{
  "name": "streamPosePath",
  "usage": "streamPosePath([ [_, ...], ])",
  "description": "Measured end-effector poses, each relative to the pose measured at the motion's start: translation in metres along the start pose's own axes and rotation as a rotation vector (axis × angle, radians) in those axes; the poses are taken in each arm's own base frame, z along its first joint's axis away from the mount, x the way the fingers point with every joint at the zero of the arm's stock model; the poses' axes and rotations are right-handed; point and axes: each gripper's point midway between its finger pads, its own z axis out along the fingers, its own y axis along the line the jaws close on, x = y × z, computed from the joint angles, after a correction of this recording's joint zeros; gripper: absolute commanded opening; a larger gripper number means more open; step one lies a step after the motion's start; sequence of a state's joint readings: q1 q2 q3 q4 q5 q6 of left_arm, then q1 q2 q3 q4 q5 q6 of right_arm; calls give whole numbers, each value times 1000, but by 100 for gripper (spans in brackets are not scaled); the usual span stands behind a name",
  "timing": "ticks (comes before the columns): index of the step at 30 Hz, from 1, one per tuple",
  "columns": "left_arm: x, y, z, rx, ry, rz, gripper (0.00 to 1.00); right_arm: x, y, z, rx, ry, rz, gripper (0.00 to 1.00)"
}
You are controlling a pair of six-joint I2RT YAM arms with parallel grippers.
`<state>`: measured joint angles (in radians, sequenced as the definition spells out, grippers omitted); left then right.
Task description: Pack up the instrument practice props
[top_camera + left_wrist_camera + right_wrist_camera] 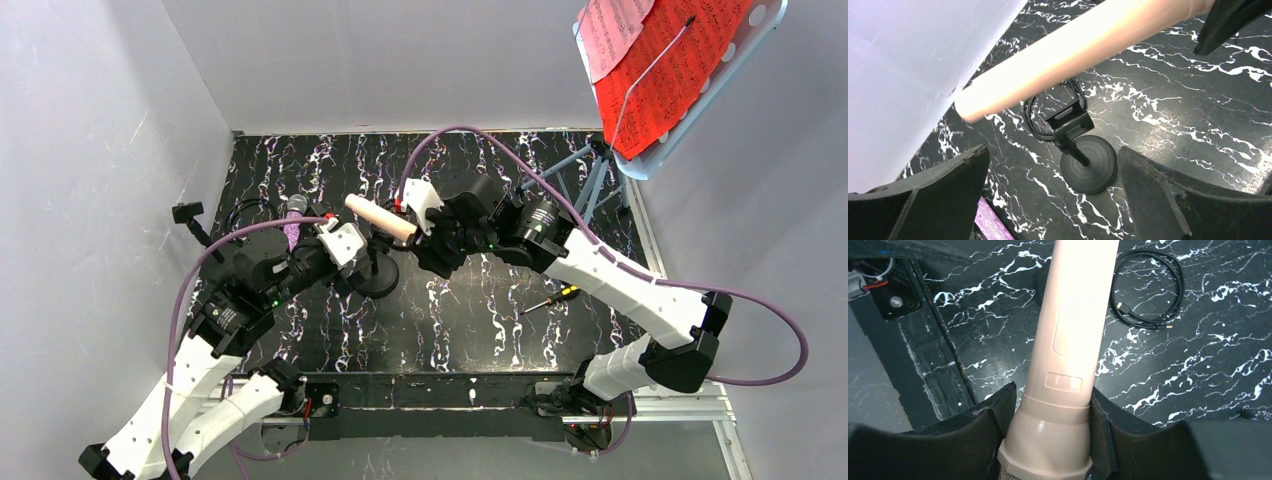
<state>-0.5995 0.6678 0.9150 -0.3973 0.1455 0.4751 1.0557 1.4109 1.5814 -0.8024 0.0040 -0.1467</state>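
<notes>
Black, white-veined marble covers the table (pixel 470 330). Above it the right gripper (pixel 1050 400) is clamped on the cream microphone (pixel 1073 325) at the collar near its head. It holds the microphone off the surface, with the tail end pointing toward the left arm. The left gripper (pixel 1050 160) has its jaws spread wide with nothing between them. Ahead of it a black round-based mic post (pixel 1080 150) stands on its base, with a coiled black cable (pixel 1030 125) just behind. The purple glitter microphone (pixel 294 228) sits beside the left wrist, silver grille toward the far wall. Red pages (pixel 675 75) and a pink page (pixel 610 30) rest on the music stand (pixel 715 100) at the far right. A yellow-handled screwdriver (pixel 556 297) lies near the right arm.
</notes>
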Motion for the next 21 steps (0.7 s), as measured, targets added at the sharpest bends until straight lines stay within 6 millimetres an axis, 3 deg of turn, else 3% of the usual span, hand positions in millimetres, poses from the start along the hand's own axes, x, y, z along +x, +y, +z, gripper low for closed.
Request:
streamPosePath([
  [7, -23, -6, 3, 107, -36, 88, 94, -7, 15, -2, -98, -3, -37, 1],
  [21, -26, -22, 18, 230, -14, 172, 82, -7, 32, -2, -214, 17, -86, 1],
])
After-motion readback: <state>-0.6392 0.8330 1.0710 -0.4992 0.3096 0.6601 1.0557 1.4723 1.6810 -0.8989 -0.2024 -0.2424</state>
